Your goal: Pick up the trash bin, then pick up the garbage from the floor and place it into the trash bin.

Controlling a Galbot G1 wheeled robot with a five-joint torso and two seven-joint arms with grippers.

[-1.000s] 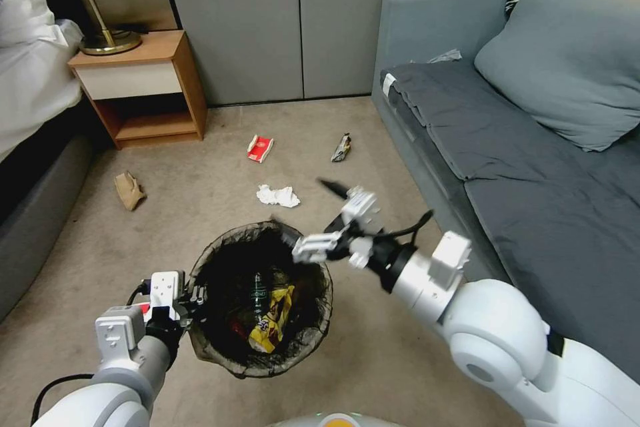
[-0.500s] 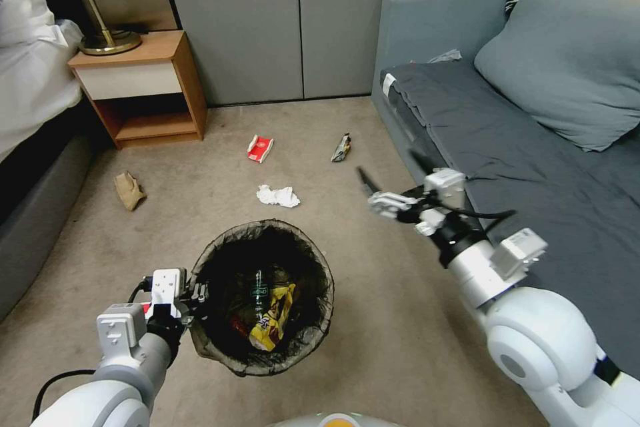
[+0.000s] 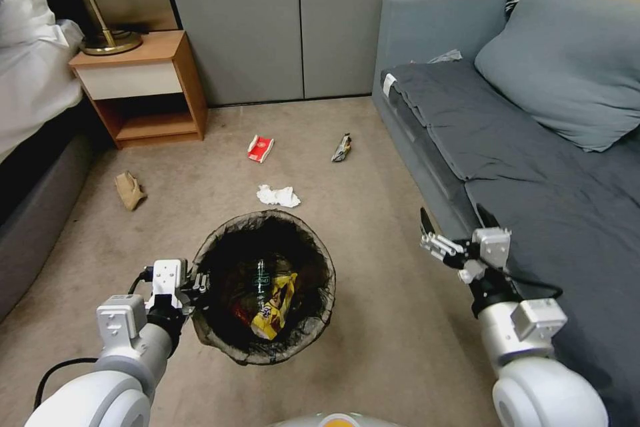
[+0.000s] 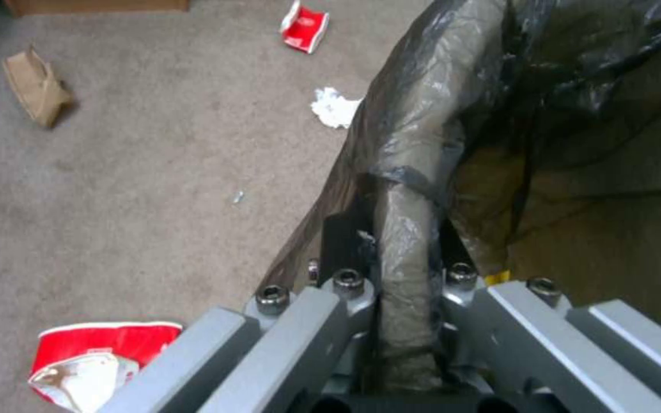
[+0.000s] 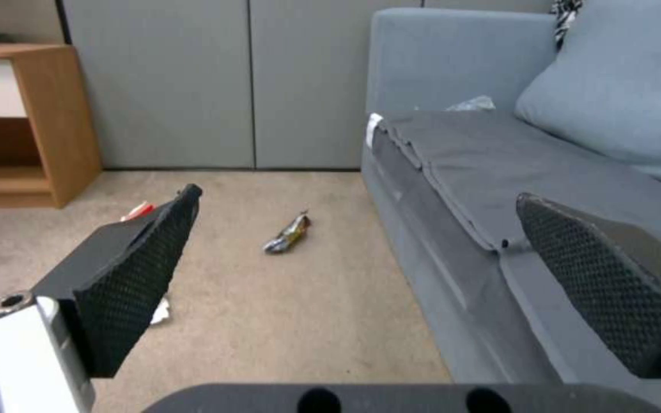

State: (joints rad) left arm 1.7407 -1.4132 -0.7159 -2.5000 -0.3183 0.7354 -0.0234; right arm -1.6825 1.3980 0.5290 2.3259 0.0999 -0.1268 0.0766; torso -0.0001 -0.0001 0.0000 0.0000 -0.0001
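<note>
Open carpet [image 3: 373, 167] lay ahead, bounded by the nightstand [image 3: 143, 87] on the left, the grey wall panels [image 3: 293, 20] behind and the sofa [image 3: 507, 147] on the right. The bin [image 3: 263, 347] stood in the near middle, clamped at its rim by the left gripper [image 3: 195, 284]. The right gripper [image 3: 455, 221], fingers spread, hung just beside the sofa's front edge, with bare floor between it and the bin. Beyond the bin lay a tissue [image 3: 278, 196], a carton [image 3: 260, 148], a wrapper [image 3: 341, 147] and a paper bag [image 3: 129, 189], well apart.
</note>
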